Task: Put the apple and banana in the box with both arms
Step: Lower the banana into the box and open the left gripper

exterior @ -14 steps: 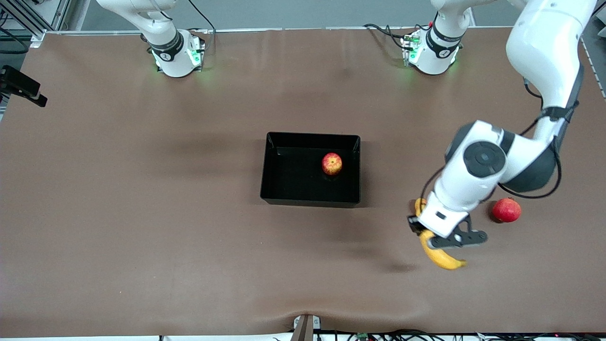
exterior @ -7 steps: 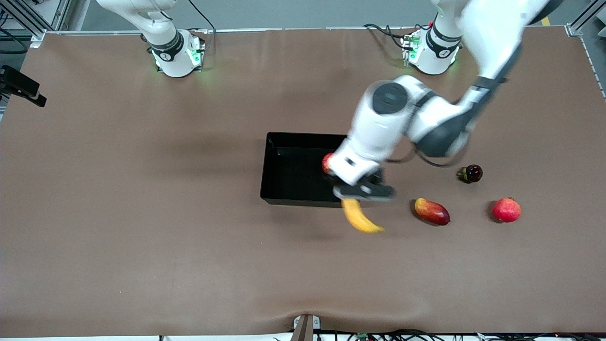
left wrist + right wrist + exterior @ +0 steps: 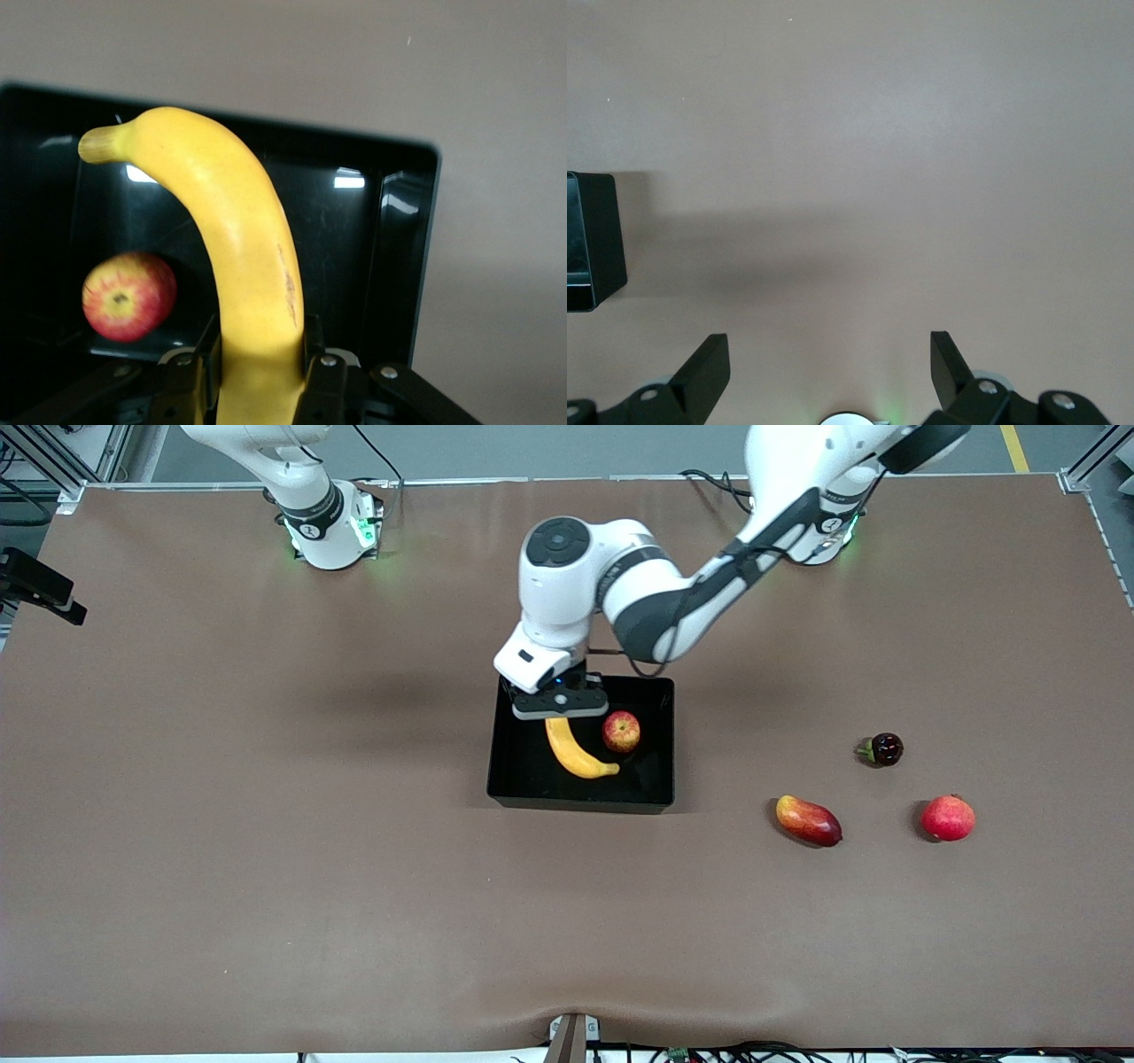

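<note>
The black box [image 3: 508,779] sits mid-table. The apple [image 3: 621,732] lies in it, toward the left arm's end; it also shows in the left wrist view [image 3: 128,295]. My left gripper [image 3: 558,710] is over the box, shut on one end of the yellow banana [image 3: 574,754], which hangs down into the box beside the apple. In the left wrist view the banana [image 3: 239,239] is pinched between the gripper's [image 3: 259,381] two fingers. My right gripper [image 3: 829,359] is open and empty over bare table; a corner of the box [image 3: 598,239] shows at that view's edge. The right arm waits near its base.
Toward the left arm's end of the table lie a red-yellow mango [image 3: 808,821], a plain red round fruit [image 3: 948,817] and a small dark fruit [image 3: 882,749], all apart from the box. The brown mat [image 3: 266,824] covers the table.
My left arm has carried the banana from over the table near the mango to over the box. The mango and dark fruit, hidden before, now show. The right arm has not moved.
</note>
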You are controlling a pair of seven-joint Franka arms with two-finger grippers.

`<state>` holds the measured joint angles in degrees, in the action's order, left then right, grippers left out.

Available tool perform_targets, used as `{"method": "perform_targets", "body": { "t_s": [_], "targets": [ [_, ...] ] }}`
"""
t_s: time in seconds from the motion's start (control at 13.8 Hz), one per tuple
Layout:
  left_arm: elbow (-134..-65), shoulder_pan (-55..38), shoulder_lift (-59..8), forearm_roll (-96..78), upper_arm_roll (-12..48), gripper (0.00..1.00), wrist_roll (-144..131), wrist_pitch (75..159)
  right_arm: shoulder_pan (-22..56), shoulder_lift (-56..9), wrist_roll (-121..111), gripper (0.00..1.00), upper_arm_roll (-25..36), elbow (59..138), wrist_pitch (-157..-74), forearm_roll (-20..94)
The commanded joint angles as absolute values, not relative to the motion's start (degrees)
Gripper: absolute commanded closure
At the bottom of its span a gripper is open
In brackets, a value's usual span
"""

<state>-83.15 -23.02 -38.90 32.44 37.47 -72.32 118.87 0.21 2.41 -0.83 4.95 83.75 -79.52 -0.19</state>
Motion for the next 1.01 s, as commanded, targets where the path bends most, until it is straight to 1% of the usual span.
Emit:
{"method": "perform_targets", "body": {
  "t_s": [0.0,0.22,0.36,0.58,0.8,0.94],
  "targets": [
    [-81.56,-29.25,-39.55,32.96,31.83,1.00,-75.14,118.04,-0.53,1.85,-1.41,0.00,4.39,82.44,-78.57,-1.23],
    [-81.47,-30.67,-41.83,33.31,31.11,1.00,-75.15,118.83,-0.53,1.76,-1.41,0.00,4.39,82.44,-78.57,-1.23],
    [-80.34,-31.99,-43.24,33.40,29.02,1.00,-75.06,120.31,-0.53,1.85,-1.41,0.00,4.48,82.44,-78.57,-1.23],
    [-79.10,-33.92,-45.78,33.40,25.93,1.00,-74.80,124.97,-0.53,1.85,-1.41,0.00,4.48,82.44,-78.57,-1.23],
    [-79.01,-34.01,-47.98,33.49,25.49,1.00,-74.71,130.68,-0.53,1.76,-1.41,0.00,4.39,82.44,-78.57,-1.23],
    [-78.93,-36.02,-48.51,33.40,22.52,1.00,-74.62,132.97,-0.53,1.76,-1.41,0.00,4.40,82.44,-78.57,-1.23]
  ]
}}
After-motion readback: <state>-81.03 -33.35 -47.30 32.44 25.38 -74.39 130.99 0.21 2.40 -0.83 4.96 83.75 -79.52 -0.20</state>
